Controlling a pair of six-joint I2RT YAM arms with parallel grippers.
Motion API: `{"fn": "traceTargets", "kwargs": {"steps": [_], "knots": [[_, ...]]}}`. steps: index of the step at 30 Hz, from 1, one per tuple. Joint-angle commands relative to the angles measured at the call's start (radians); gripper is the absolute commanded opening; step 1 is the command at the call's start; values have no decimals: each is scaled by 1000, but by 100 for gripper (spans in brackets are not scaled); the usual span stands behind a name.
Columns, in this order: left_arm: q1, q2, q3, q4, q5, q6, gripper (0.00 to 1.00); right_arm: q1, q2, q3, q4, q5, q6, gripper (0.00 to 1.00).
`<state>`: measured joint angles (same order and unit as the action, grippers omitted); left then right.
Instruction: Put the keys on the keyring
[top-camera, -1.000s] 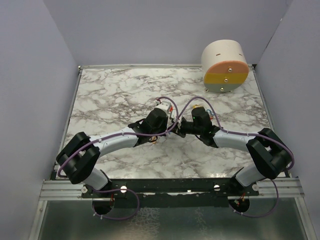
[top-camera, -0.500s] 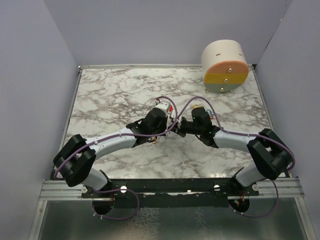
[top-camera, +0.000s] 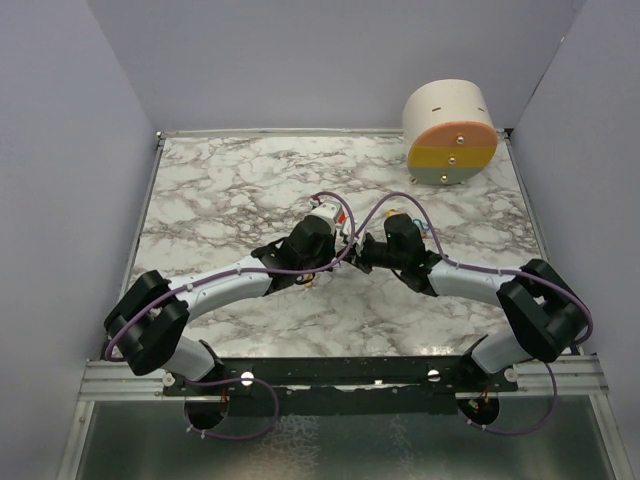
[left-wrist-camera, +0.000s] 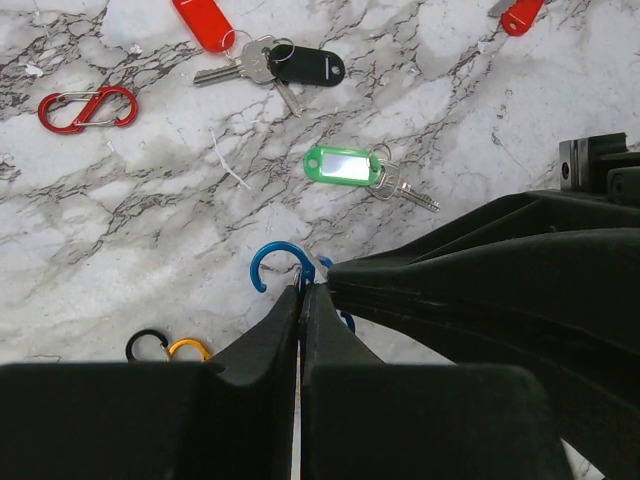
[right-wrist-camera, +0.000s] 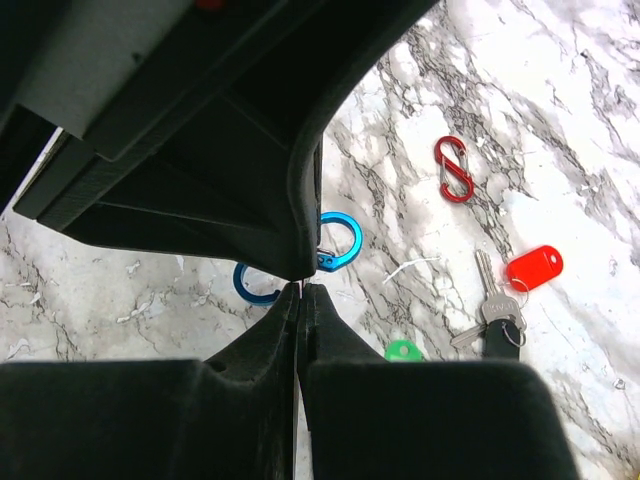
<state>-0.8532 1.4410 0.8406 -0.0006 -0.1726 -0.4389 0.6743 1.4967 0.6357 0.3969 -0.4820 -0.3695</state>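
- While the blue S-clip keyring (left-wrist-camera: 262, 255) sits right at the tips of the left hand (left-wrist-camera: 302, 295), one loop pokes out left of the fingers. The other loop is mostly hidden behind the right arm. It looks pinched at its middle; can't tell if it's lifted off the tabletop (left-wrist-camera: 500, 110).
- Left hand: clenched, seemingly on that clip. Right hand (right-wrist-camera: 300, 292): clenched too, tip to tip with the left; can't tell whether it grips anything.
- Keys all lie loose on the tabletop. The green-tagged key (left-wrist-camera: 345, 166) is nearest, just beyond the clip. The bunch with red and black tags (left-wrist-camera: 255, 65) is farther off, and another red tag (left-wrist-camera: 522, 15) sits at the frame edge.
- A spare red S-clip (left-wrist-camera: 85, 108) lies well apart to the left. Black and orange loops (left-wrist-camera: 168, 346) lie near the left fingers.
- Step, my read: steadying the clip for loading. No key on it yet, so the task is early.
- To do it well: hold the clip's middle firmly with its gate facing the free hand. Fetch the green-tagged key by its tag and slip its small ring over the gate. Don't twist the clip.
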Motion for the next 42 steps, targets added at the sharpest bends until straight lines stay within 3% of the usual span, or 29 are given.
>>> {"fn": "traceTargets", "kwargs": {"steps": [1,42], "knots": [[-9,-17,7,28,-12,-3,0,8,-40,-11,8,21,9,1],[11,-67,-19,41,-16,65,0,8,-70,-25,16,-68,-7,1]]}}
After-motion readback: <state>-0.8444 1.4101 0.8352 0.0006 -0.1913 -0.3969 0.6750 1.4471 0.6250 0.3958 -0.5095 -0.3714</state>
